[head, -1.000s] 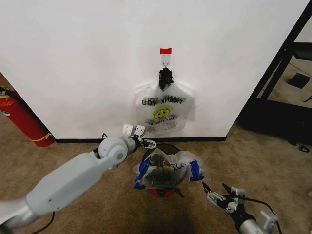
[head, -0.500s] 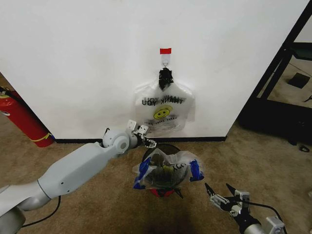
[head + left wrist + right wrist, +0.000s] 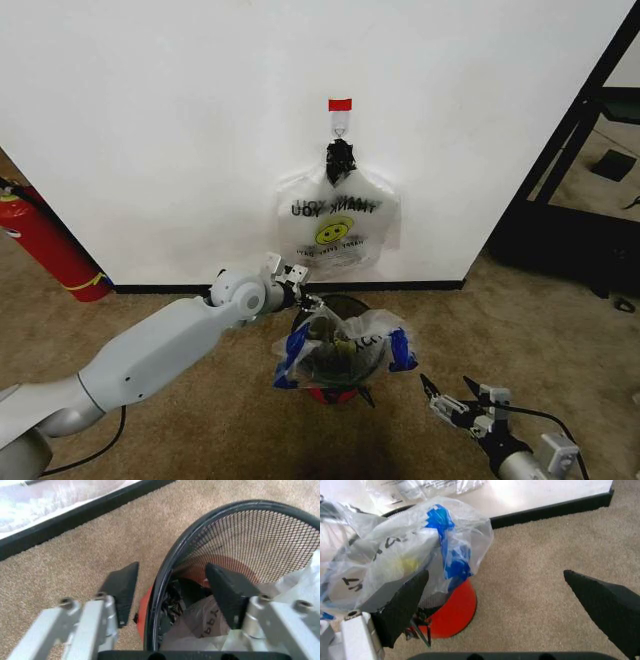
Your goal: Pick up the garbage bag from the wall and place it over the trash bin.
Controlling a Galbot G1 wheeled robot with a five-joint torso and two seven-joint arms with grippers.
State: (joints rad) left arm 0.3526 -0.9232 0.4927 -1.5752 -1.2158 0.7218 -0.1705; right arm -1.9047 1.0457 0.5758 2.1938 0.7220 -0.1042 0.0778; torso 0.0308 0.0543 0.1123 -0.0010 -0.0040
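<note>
- Tan carpet [image 3: 180, 290] runs up to the white wall [image 3: 180, 120] and its black baseboard [image 3: 180, 288]; a red tape strip [image 3: 340, 104] marks the hook on the wall.
- From that hook hangs a clear bag with a yellow smiley [image 3: 336, 228] and mirrored black lettering, knotted dark at its top.
- Below it stands the trash bin [image 3: 345, 303], black mesh on a red base, a short way out from the baseboard.
- Draped over the bin is the garbage bag [image 3: 345, 345], crinkly see-through plastic with blue patches hanging down both sides; it covers the near part of the mouth, while the far arc of the rim is bare.
- Reaching in from the left, the left gripper [image 3: 303, 298] sits at the bin's far left rim. Its wrist view shows the two dark fingers [image 3: 122, 588] spread, one outside the mesh and one inside, straddling the rim and closing on it.
- Low at the right, the right gripper [image 3: 450, 392] hovers over carpet, apart from the bin, with its fingers [image 3: 402, 605] spread wide and holding nothing.
- At the far left, a red fire extinguisher [image 3: 45, 245] leans against the wall.
</note>
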